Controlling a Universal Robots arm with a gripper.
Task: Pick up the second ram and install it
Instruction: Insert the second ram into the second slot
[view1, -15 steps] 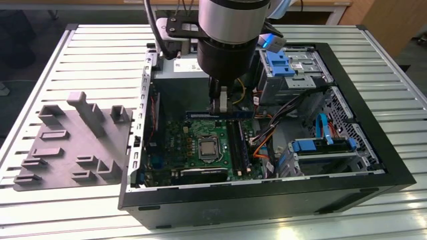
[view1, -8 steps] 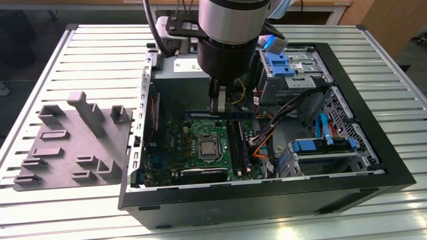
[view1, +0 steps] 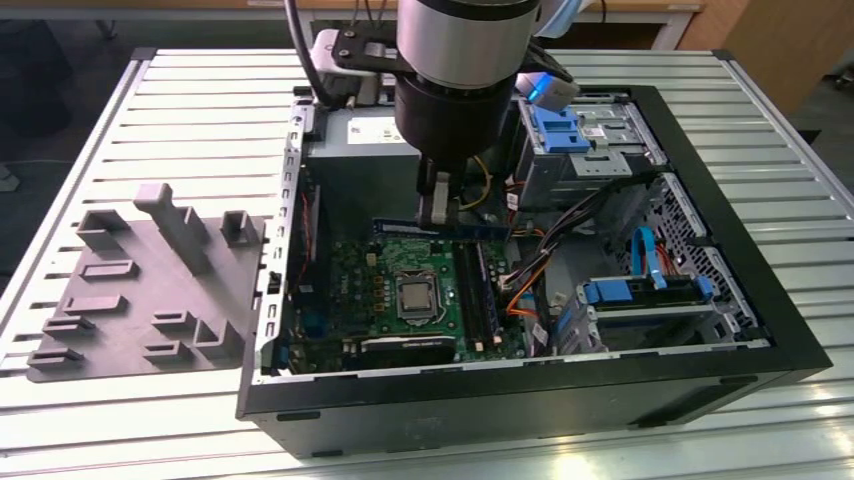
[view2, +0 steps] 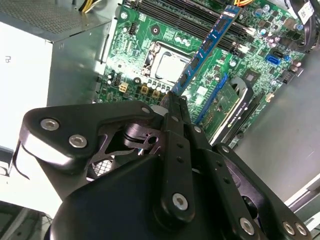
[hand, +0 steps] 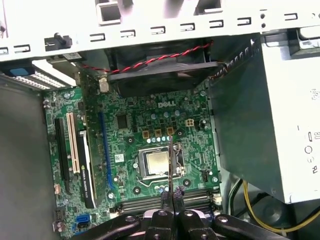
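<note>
The second ram (view2: 202, 50) is gripped in the closed jaws of the gripper (view2: 176, 97) and held above the green motherboard (view2: 127, 52) inside the open computer case (view1: 534, 405).

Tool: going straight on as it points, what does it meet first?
The second ram in the tool leads; it would likely reach the motherboard near the memory slots first, depth unclear.

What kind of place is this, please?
Probably a robotics lab bench for computer assembly: an open computer case on a slatted metal table, a grey fixture beside it, and the end effector holding the second ram above the motherboard.
</note>
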